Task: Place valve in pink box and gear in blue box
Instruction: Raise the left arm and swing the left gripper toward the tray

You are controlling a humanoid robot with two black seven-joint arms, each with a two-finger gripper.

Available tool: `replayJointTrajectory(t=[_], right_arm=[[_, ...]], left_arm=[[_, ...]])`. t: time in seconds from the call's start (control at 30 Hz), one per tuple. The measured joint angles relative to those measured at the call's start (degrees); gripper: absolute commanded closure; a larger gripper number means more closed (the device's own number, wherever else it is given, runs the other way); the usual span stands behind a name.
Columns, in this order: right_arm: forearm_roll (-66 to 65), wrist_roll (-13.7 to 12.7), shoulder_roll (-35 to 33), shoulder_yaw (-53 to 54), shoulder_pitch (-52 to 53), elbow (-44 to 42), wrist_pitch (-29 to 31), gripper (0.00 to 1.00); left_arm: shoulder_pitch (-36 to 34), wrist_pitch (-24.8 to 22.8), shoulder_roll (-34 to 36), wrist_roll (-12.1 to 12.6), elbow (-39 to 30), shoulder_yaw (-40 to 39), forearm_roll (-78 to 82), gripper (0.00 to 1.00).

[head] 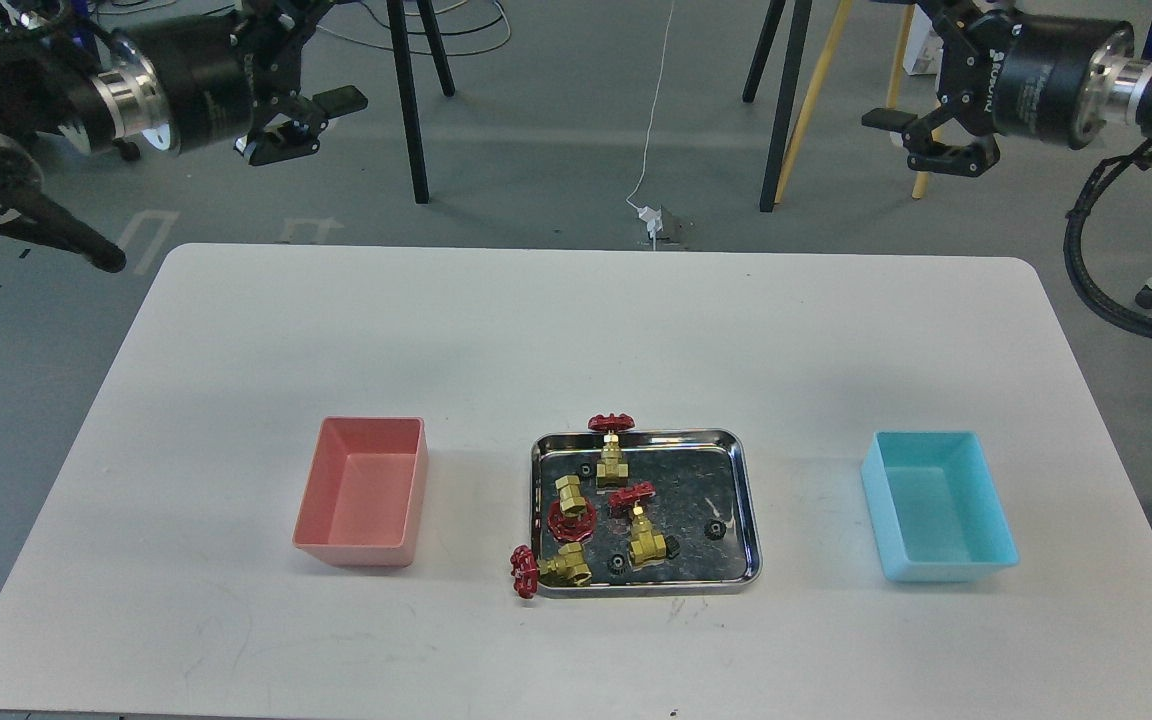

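Several brass valves with red handwheels lie in the shiny steel tray (748, 500) at the table's middle front: one valve (612, 447) at the tray's far rim, another (570, 506) left of centre, a third (642, 528) in the centre, and one (552, 568) at the front left corner with its wheel over the rim. Small black gears sit among them, one gear (713, 527) to the right and another (617, 565) near the front. The pink box (415, 490) stands empty left of the tray, the blue box (884, 520) empty to its right. My left gripper (328, 118) and right gripper (886, 138) hover open, high beyond the table's far corners.
The white table (576, 330) ends in rounded corners. Beyond its far edge stand black tripod legs (414, 110), a yellow leg (811, 100) and a white cable with a plug (650, 215) on the floor. A black hose (1096, 290) hangs off my right arm.
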Motion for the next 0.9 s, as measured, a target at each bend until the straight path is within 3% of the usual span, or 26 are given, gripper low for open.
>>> replayJointTrajectory(t=[0.1,0.27,0.47,0.53,0.67,0.7,0.8,0.9], right_arm=[[-0.61,0.01,-0.93,0.72,-0.88,0.88,-3.89,0.01],[-0.80,0.01,-1.06,1.22,-1.16,-0.91,-4.63,0.01],[-0.88,0.17,0.47,2.65,-1.32,-1.60,-4.72,0.01],[-0.81,0.28,0.56,3.45,-1.32,-1.96,-4.64,0.01],[-0.76,0.47,0.36,4.47,-1.31,-2.90,-4.59,0.01],[-0.79,0.47,0.32,4.50,-1.31,-3.12,-4.59,0.01],[-0.92,0.48,0.32,4.44,-1.31,-4.44,-4.44,0.01],[-1.13,0.48,0.68,4.17,-1.31,-6.30,-3.11,0.01]], left_arm=[[0.45,2.29,-0.55,-0.42,0.62,-2.50,1.59,0.00],[-0.07,4.76,-3.97,2.77,2.42,-5.77,2.66,0.00],[0.49,5.12,-9.29,1.38,6.91,-10.93,2.07,0.00],[1.39,4.90,-10.53,-2.06,7.85,-12.02,1.81,0.00],[3.41,5.38,-12.92,-18.42,12.26,-12.91,1.70,0.00],[3.43,4.64,-13.41,-20.90,13.97,-12.88,1.70,0.00],[3.50,1.15,-15.31,-22.74,16.56,-12.14,2.60,0.00],[4.04,-0.54,-16.69,-23.08,13.75,-7.53,8.84,0.00]])
